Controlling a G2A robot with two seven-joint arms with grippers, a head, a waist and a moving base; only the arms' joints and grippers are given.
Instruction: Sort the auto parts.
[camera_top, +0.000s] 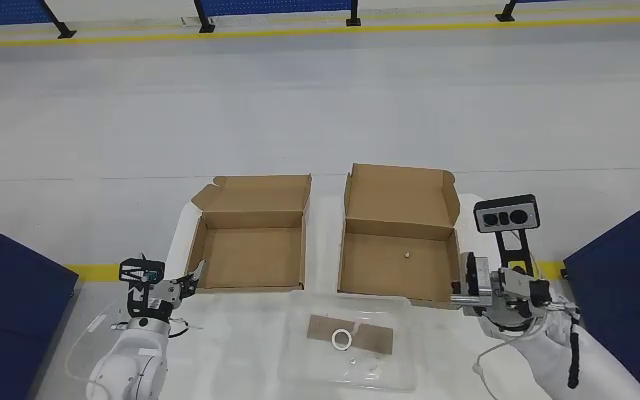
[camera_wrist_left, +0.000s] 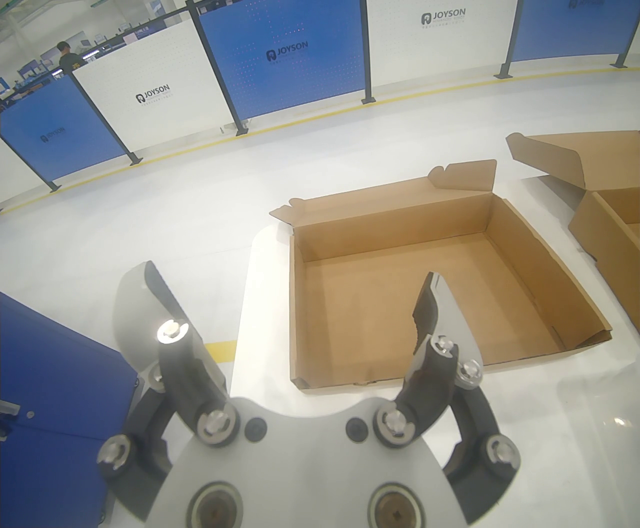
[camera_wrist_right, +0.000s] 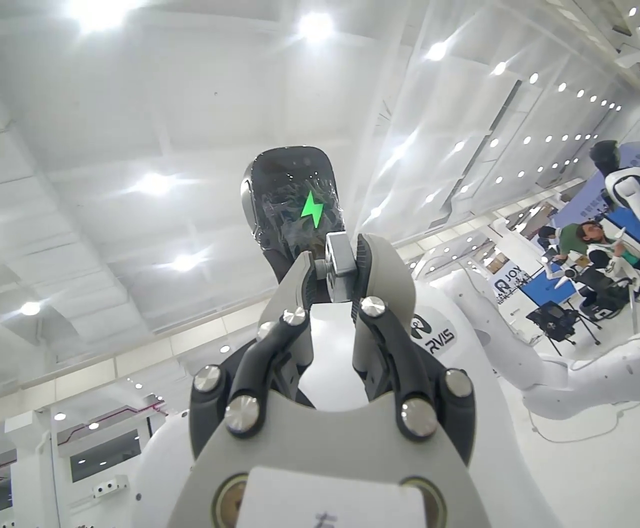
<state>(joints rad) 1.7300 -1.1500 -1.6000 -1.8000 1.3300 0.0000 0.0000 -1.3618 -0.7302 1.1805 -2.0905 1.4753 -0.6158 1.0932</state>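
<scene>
Two open cardboard boxes stand side by side at the back of the table, the left box bare inside and the right box holding one small pale part. My left gripper hovers open by the left box's front left corner; in the left wrist view the left gripper has nothing between its fingers and faces the left box. My right gripper sits just outside the right box's front right corner. It is tilted upward, and the right gripper is shut on a small grey metal block.
A clear plastic tray lies at the front middle of the white table, with a brown cardboard strip and a white ring in it. Blue panels flank the table at both front corners.
</scene>
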